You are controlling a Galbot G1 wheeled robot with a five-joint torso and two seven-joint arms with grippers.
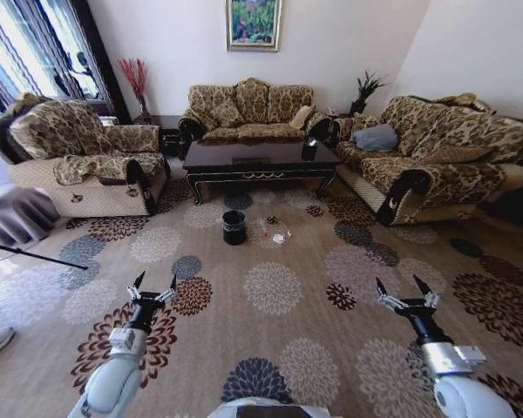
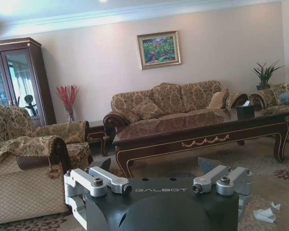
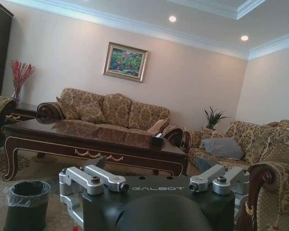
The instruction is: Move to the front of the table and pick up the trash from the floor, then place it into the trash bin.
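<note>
Head view. Sitting room: the floor [image 1: 270,287], beige carpet with round flower medallions; pale walls; framed painting [image 1: 253,23] on the far wall. The table [image 1: 260,159], long, low and dark with gold ornament on its apron, serves as landmark. Three patterned sofas stand about it: one behind it [image 1: 248,109], one on its left [image 1: 78,152], one on its right [image 1: 427,152]. The trash bin [image 1: 234,226], small, round and black, stands on the carpet just in front of the table, towards its left end. The trash [image 1: 279,237], a crumpled white piece with a small dark scrap close by, lies on the carpet in front of the table, just right of the bin. Left gripper [image 1: 154,287], raised over the carpet well short of the table, fingers spread apart, holding nothing. Right gripper [image 1: 404,288], at matching height on the other side, fingers likewise spread, holding nothing

Left wrist view. Left gripper body [image 2: 159,204] in the foreground, jaws apart and empty. Table [image 2: 202,130] beyond it, a small dark box [image 2: 244,109] on its top. Dark glass-fronted cabinet [image 2: 17,77] and a vase of red stems [image 2: 67,101] stand left of the table. White crumpled trash [image 2: 267,213] on the carpet in front of the table

Right wrist view. Right gripper body [image 3: 156,202] in the foreground, jaws apart and empty. Table [image 3: 91,139] beyond it. Trash bin [image 3: 25,204], clear liner folded over its rim, on the carpet in front of the table. Potted plant [image 3: 213,118] beyond the table's far end
</note>
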